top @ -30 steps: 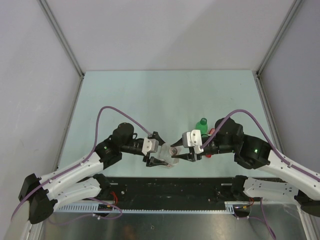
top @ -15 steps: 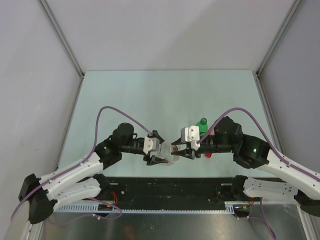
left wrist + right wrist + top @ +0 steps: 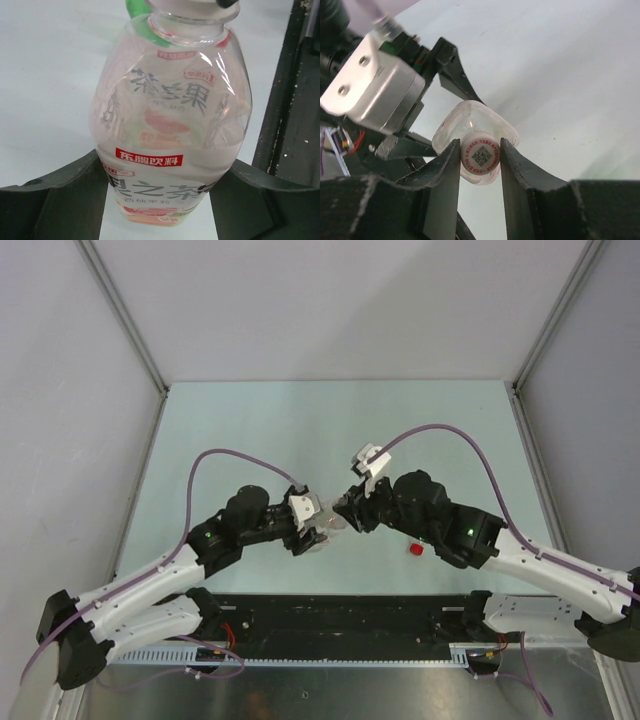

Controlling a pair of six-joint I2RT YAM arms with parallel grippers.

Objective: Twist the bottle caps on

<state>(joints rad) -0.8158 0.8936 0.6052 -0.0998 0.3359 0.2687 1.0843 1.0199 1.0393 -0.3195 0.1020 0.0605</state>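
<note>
My left gripper is shut on the wider clear bottle with the white-red label, its fingers pressing on both sides of the lower body. The white cap, printed with a code, sits on this bottle's neck. My right gripper is shut on the cap from both sides. From above, both grippers meet over the bottle in front of the bases, the left gripper to its left and the right gripper to its right. A red cap lies on the table by the right arm.
A bit of green shows behind the bottle's shoulder in the left wrist view. The black base strip runs along the near table edge. Grey side walls close in the pale green table.
The right wrist has turned and swung downward, its jaws closing on the white cap. The green bottle seen earlier is now hidden behind the right arm. The left gripper shifted slightly with the bottle.
</note>
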